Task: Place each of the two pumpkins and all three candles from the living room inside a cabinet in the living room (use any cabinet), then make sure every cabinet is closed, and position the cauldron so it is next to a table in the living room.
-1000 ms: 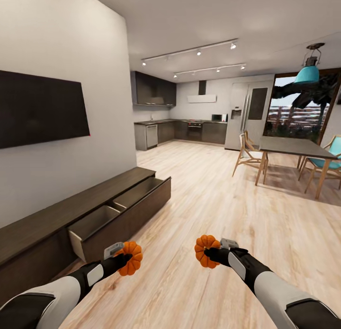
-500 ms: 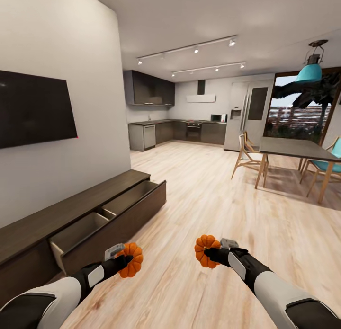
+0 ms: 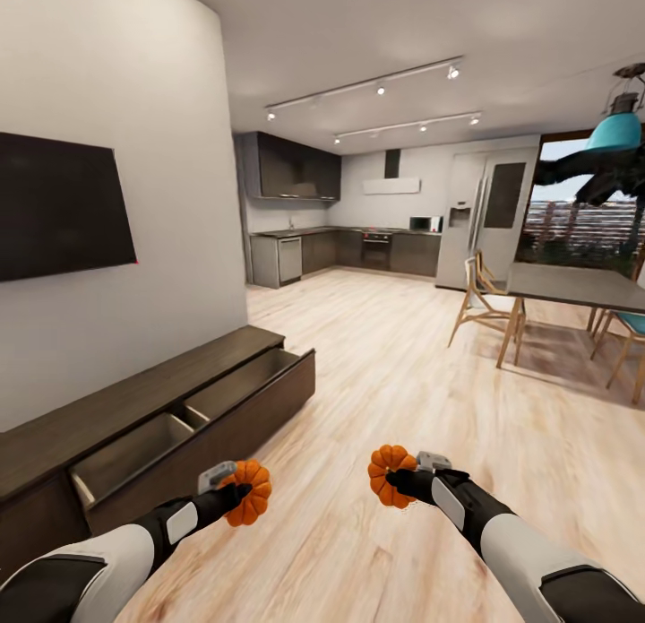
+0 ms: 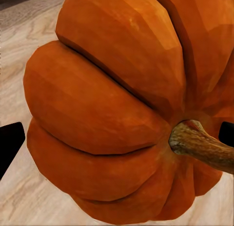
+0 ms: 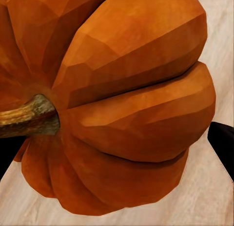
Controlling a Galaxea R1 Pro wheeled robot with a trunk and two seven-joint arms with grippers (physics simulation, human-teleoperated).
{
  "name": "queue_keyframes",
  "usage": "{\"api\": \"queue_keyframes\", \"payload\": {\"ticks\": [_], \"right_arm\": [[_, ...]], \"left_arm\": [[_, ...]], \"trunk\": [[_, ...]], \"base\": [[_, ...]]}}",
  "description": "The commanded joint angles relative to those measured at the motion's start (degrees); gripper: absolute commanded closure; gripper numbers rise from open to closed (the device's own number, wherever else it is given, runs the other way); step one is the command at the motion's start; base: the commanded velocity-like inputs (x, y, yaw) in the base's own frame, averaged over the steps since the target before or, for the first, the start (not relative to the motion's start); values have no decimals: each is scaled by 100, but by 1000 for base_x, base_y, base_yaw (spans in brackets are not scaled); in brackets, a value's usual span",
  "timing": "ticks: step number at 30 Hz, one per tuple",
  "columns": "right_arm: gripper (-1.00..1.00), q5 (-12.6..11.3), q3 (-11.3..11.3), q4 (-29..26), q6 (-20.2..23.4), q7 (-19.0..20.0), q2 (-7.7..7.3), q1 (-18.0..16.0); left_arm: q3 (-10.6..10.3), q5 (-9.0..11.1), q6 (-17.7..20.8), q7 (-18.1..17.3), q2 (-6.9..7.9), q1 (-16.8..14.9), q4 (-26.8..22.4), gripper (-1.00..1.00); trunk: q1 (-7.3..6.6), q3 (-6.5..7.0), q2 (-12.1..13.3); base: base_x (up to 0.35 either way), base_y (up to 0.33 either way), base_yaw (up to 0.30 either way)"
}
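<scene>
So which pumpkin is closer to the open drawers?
The pumpkin in the left gripper: pumpkin hangs just beside the cabinet's open drawers; the right gripper's pumpkin is farther out.

Head camera sits high, looking forward and down over both arms, past the open-drawered cabinet (image 3: 193, 417) toward the far kitchen. Each wrist camera peers along its fingers, pressed close against its load: left pumpkin (image 4: 117, 109) (image 3: 248, 491), right pumpkin (image 5: 112, 104) (image 3: 387, 475). The pumpkins and pale wood floor (image 3: 403, 372) are common to the head and wrist views.
</scene>
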Motion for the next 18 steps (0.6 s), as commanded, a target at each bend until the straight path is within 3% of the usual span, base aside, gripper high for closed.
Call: {"api": "queue_keyframes", "payload": {"ticks": [1,18], "right_arm": [[100,-18,16,-15,27,10,-6,-2],[100,-18,16,-15,27,11,-6,-2]], "left_arm": [[-20,74,18,-38,0,-9,6,100],[-23,74,18,32,-43,-9,6,100]], "trunk": [[2,-6,-3],[2,-6,-3]], "base": [[292,-220,242],[266,-247,251]]}}
